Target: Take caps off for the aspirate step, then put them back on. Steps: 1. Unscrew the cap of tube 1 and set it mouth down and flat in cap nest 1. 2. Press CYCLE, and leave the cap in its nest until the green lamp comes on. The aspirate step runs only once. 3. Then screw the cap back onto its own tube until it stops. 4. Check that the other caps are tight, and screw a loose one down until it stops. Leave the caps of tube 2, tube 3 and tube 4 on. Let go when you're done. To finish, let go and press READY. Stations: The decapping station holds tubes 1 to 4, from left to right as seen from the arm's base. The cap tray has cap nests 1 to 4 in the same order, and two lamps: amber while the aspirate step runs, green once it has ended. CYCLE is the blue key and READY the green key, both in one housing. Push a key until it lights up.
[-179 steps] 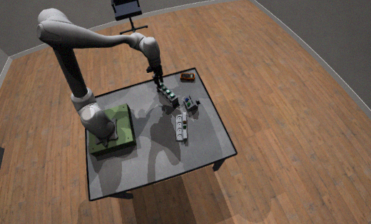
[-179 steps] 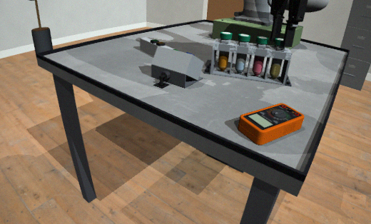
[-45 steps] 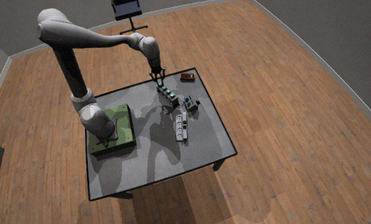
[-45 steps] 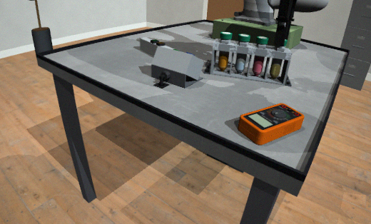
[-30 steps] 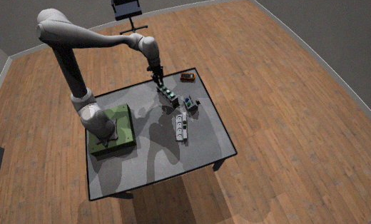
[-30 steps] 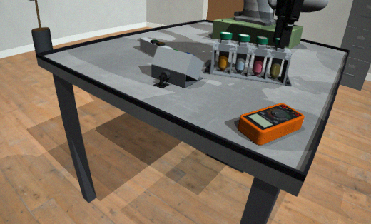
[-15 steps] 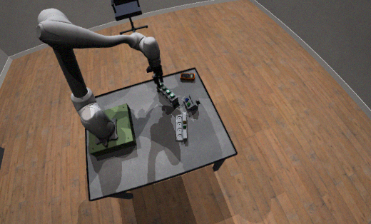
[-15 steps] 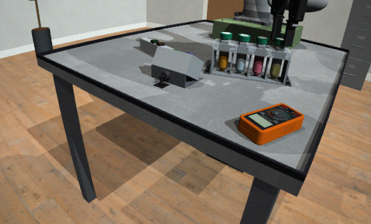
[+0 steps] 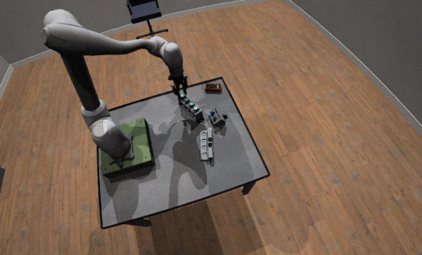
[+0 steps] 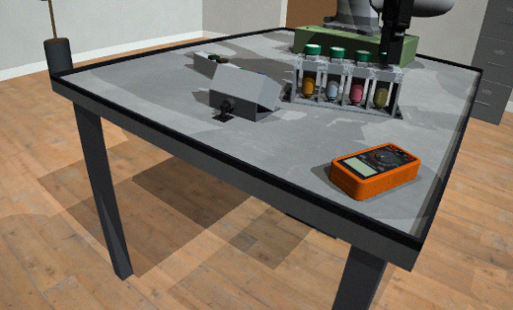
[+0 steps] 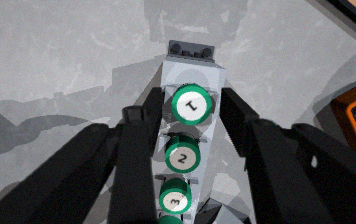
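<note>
Hand [image 11: 192,107] is hanging over the decapping station [image 10: 345,82] at the bench's [image 9: 227,181] far end, straddling the cap of tube 1 [image 11: 191,104]. Fingers are standing partly open with a gap on each side of the cap, gripping nothing. Cap is sitting on its tube. Caps 2 [image 11: 182,157] and 3 [image 11: 175,197] are lining up behind it.

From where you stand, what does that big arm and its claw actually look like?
The arm is smooth pale grey, built of thick rounded tubes with bulging joints, no visible cables or markings. It stands on a green base block. The gripper is matte black, with two long, chunky, angular fingers.
</note>
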